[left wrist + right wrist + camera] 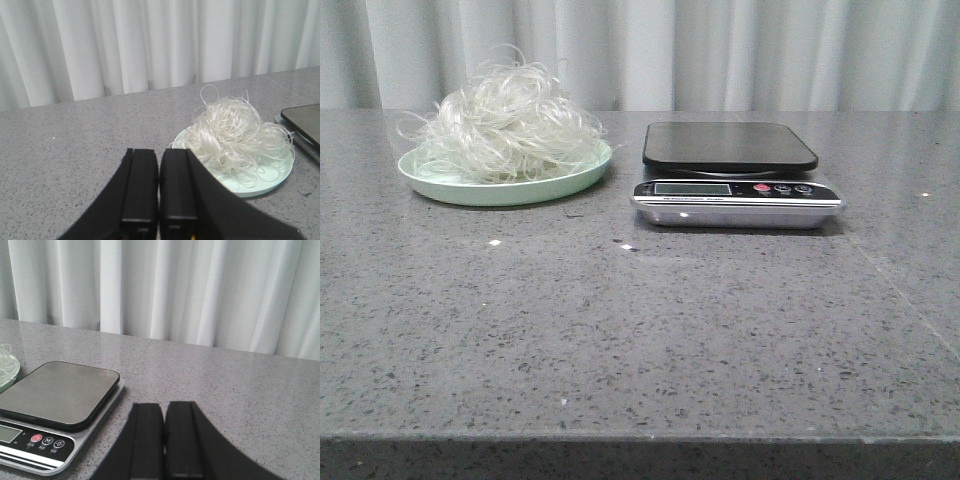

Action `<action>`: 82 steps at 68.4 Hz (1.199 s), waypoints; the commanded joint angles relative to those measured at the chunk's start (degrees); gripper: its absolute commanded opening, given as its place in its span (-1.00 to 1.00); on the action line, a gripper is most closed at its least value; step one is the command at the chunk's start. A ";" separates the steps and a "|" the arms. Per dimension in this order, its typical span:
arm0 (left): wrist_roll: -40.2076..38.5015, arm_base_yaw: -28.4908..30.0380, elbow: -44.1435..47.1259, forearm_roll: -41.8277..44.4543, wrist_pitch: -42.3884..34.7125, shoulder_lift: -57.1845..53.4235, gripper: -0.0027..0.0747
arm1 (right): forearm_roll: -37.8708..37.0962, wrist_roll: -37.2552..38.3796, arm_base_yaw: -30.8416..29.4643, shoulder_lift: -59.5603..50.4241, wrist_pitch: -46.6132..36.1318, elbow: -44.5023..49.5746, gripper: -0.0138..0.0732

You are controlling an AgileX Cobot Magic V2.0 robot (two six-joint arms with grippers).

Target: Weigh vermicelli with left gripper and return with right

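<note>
Bare table (640,340) lies nearest. Both grippers (159,200) (164,445) sit closed, empty. I judge the vermicelli (505,125) on the plate (470,190), left of the scale (735,175), light, springy; I pinch its crown deeply.

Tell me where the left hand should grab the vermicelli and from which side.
Take the raised middle of the vermicelli from straight above, probably with the left hand opened wide first. The loose tangle mounds on the plate, whose rim blocks a low sideways approach.

Curtained lab bench (720,330); kitchen scale (735,175)
</note>
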 commanded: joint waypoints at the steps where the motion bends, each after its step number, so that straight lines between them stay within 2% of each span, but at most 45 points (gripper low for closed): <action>1: -0.19 0.07 -1.23 -0.52 -4.30 0.18 -0.58 | -0.61 -0.47 -0.31 0.04 -4.92 -1.52 -0.34; 14: -0.19 0.07 -0.01 -0.52 -4.20 -0.05 -0.58 | -0.61 -0.47 -0.31 0.04 -4.92 -1.52 -0.34; 27: -0.19 0.48 2.89 1.33 -4.11 -4.78 -0.58 | -0.61 -0.47 -0.31 0.04 -4.92 -1.52 -0.34; 43: -0.19 8.41 11.76 1.33 -4.34 -15.37 -0.58 | -0.61 -0.47 -0.31 0.04 -4.92 -1.52 -0.34; 50: -0.19 10.10 16.55 1.33 -4.34 -20.26 -0.58 | -0.61 -0.47 -0.31 0.04 -4.92 -1.52 -0.34; 66: -0.19 10.34 26.51 0.96 -5.01 -29.50 -0.58 | -0.61 -0.47 -0.31 0.04 -4.92 -1.52 -0.34; 82: -0.19 10.34 26.95 0.83 -3.72 -29.01 -0.58 | -0.61 -0.47 -0.31 0.11 -4.71 -1.52 -0.34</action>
